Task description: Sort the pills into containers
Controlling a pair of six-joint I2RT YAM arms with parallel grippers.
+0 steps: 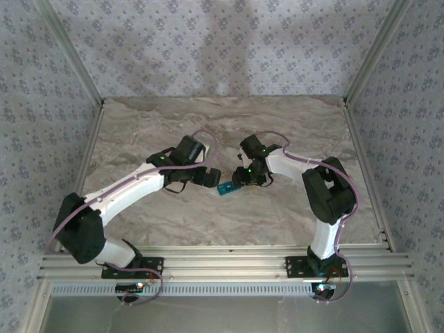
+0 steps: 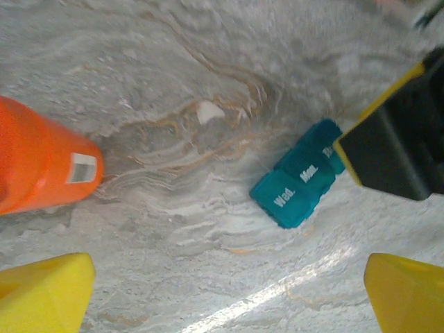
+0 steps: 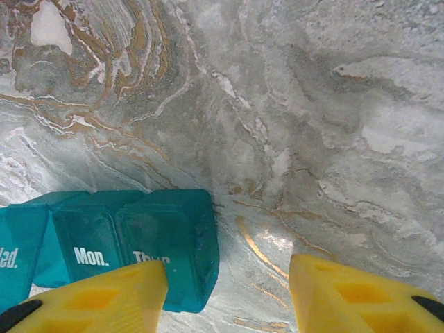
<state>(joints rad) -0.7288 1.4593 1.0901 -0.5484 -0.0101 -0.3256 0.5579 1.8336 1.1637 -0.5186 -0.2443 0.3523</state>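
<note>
Marble table point(image 1: 208, 125) leaves wide room out to its edges around the containers point(image 2: 297, 182) at mid-table. Left gripper point(image 2: 225, 295) gapes wide near them. Right gripper point(image 3: 229, 291), jaws apart, overlaps their end. Orange bottle point(image 2: 35, 163) lies nearby.

Teal translucent plastic pill-container strip point(image 2: 297, 182): white day lettering. Orange cylindrical pill bottle point(image 2: 35, 163): white label patch. Marble-pattern tabletop point(image 2: 208, 69): grey-white, tan veins. Left gripper fingers point(image 2: 45, 291): yellow.
</note>
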